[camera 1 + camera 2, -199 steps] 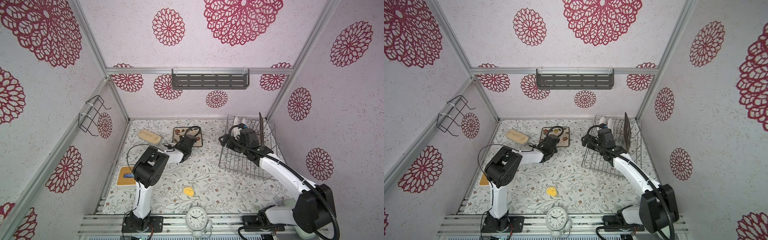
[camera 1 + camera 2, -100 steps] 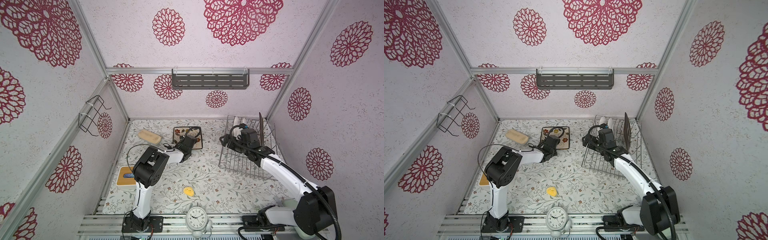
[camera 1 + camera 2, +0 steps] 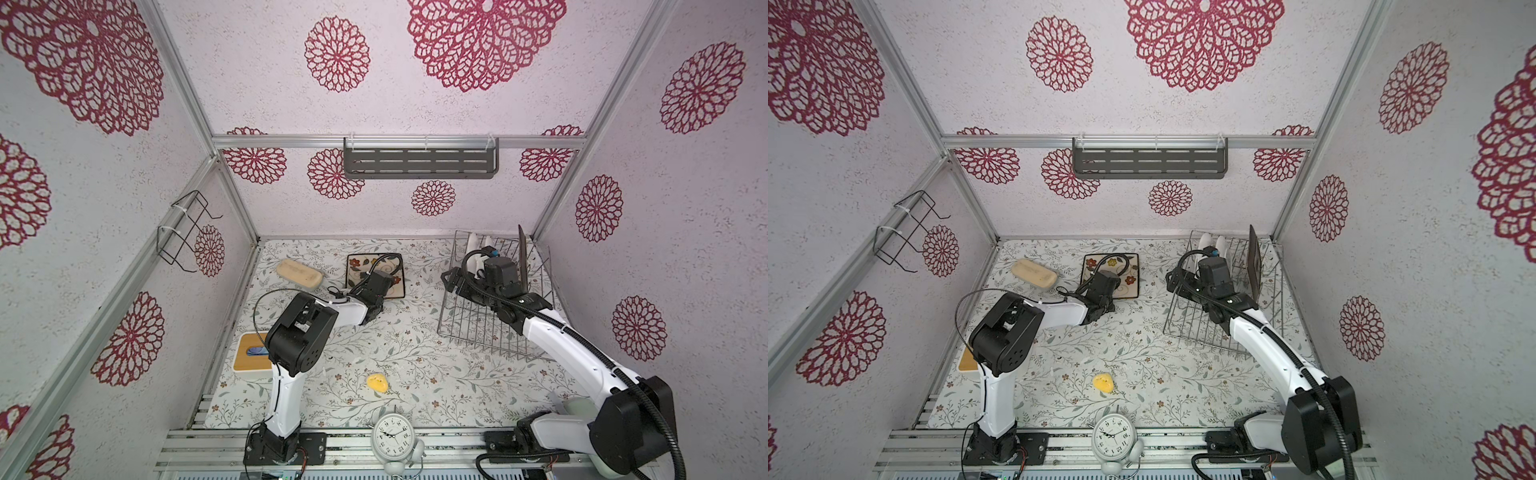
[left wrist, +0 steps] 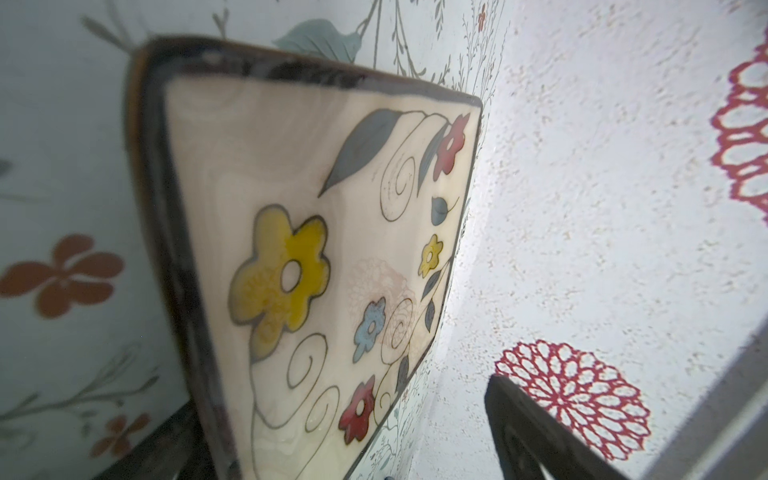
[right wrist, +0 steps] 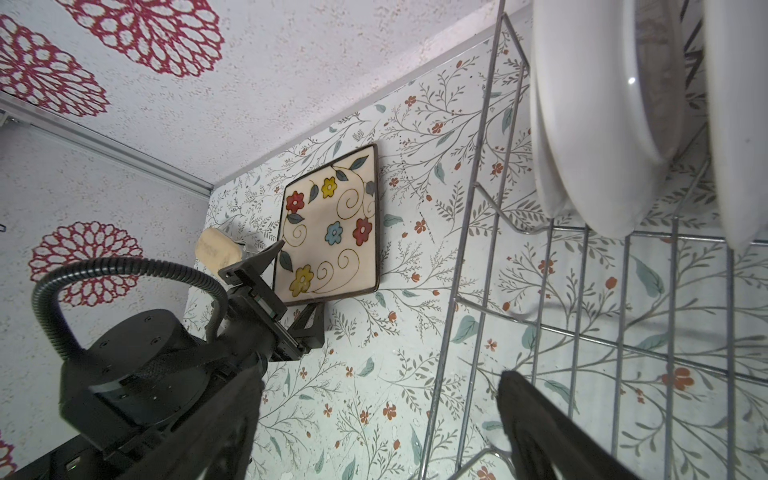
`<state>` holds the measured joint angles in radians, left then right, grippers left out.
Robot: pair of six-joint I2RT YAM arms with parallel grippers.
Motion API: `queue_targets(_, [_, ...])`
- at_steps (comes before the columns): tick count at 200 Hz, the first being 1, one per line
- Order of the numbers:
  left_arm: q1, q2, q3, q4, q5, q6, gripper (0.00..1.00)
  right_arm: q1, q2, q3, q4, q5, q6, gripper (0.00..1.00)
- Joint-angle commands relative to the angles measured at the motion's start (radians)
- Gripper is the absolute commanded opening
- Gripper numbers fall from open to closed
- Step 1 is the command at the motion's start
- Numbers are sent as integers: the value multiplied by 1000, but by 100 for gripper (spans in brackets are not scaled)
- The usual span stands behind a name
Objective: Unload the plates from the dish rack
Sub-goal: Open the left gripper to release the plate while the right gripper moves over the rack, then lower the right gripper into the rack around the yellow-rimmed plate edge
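I see left fingers [image 5: 309, 324] apart, straddling flowered plate [image 5: 332, 224] flat on desk [image 3: 415, 374], 12 o'clock. Right fingers [image 5: 536, 415] apart at dish rack [image 3: 498, 332], 2 o'clock, near white plates [image 5: 590, 124].

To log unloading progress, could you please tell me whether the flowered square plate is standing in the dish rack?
No, the flowered square plate lies flat on the table, outside the dish rack.
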<state>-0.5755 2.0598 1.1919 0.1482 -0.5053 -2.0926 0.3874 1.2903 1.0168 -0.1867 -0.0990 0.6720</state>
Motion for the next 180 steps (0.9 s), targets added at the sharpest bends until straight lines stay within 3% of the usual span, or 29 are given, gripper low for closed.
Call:
queue_targets(1, [-11, -47, -24, -11, 1, -60, 97, -7, -51, -7, -5, 36, -23, 92])
queue_targets(105, [-64, -172, -112, -4, -43, -28, 97, -8, -154, -66, -38, 76, -32, 92])
queue_targets(139, [-85, -223, -136, -18, -20, 53, 97, -8, -165, -76, -59, 96, -39, 92])
queue_targets(180, [-97, -295, -157, 0, 36, 292, 97, -7, -172, -89, -75, 144, -57, 92])
